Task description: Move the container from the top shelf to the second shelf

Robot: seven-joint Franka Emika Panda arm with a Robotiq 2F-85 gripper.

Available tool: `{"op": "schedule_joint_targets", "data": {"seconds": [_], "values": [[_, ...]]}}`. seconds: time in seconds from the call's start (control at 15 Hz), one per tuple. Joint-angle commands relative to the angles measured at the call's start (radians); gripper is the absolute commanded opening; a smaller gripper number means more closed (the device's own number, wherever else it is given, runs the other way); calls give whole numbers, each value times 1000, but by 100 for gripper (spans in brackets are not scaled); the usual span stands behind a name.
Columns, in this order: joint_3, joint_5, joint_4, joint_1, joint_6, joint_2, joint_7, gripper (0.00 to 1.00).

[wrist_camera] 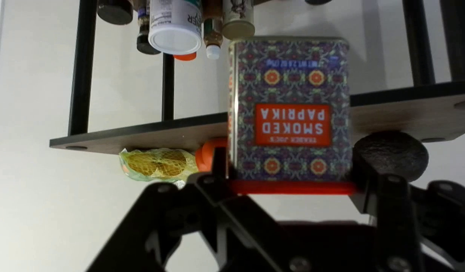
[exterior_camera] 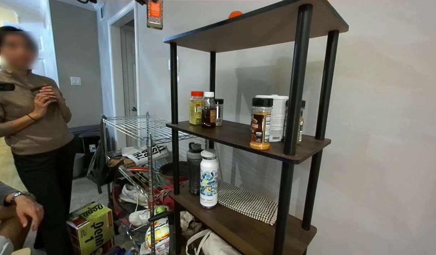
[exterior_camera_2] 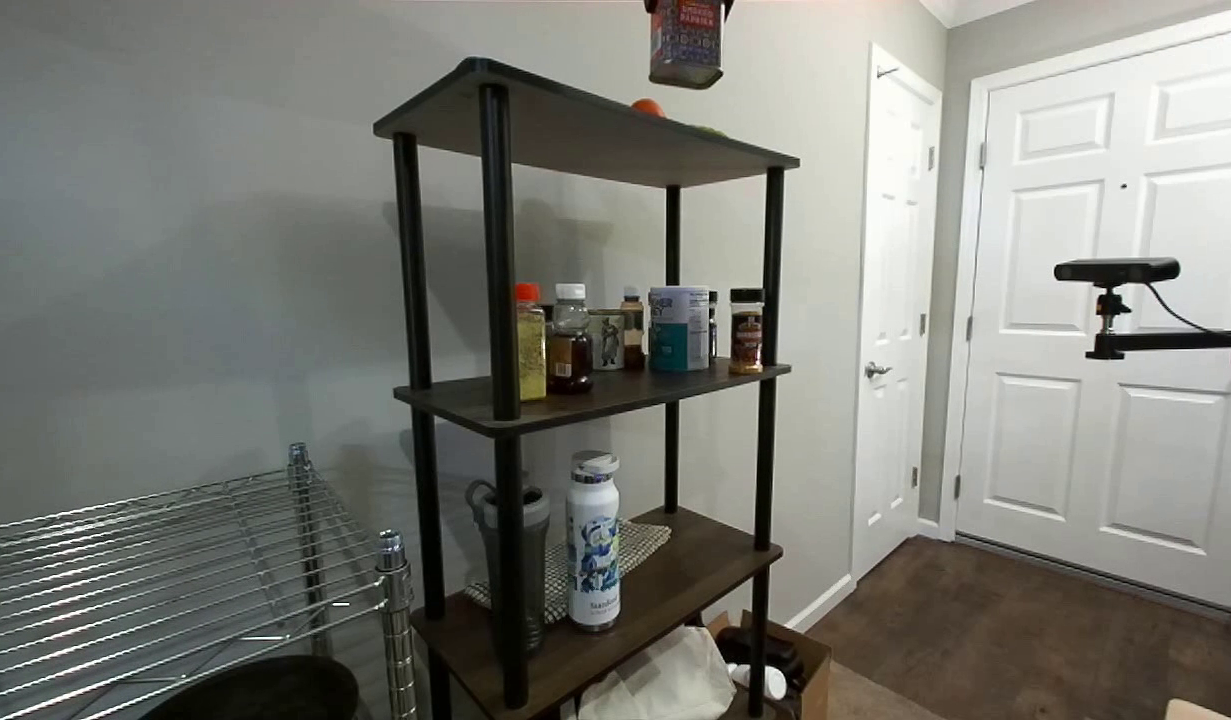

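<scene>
The container is a patterned smoked paprika tin (wrist_camera: 290, 90) with an orange-red label and red lid; it looks rectangular. My gripper (wrist_camera: 291, 170) is shut on its lid end in the wrist view, which stands upside down. In both exterior views the container (exterior_camera: 154, 14) (exterior_camera_2: 686, 45) hangs upright at the top edge, in front of the rack and apart from it. Most of the gripper is out of frame there. The top shelf (exterior_camera: 253, 33) (exterior_camera_2: 595, 135) is the uppermost dark board. The second shelf (exterior_camera: 228, 133) (exterior_camera_2: 615, 402) lies below it, between black posts.
Orange things (wrist_camera: 206, 155), a netted bag (wrist_camera: 160, 164) and a dark round thing (wrist_camera: 391, 155) sit on the top shelf. Several jars stand on the second shelf, including a spice jar (exterior_camera: 261, 124) and a honey bottle (exterior_camera_2: 571, 350). Black posts (exterior_camera: 299, 78) frame the rack. A wire rack (exterior_camera_2: 175, 560) stands beside it.
</scene>
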Motion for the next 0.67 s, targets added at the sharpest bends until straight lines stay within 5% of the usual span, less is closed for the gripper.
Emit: {"op": "schedule_joint_targets", "data": {"seconds": [0.0, 0.6], "values": [[15, 59, -75, 7, -38, -60, 3, 48], [-18, 156, -238, -3, -75, -92, -29, 48]]}}
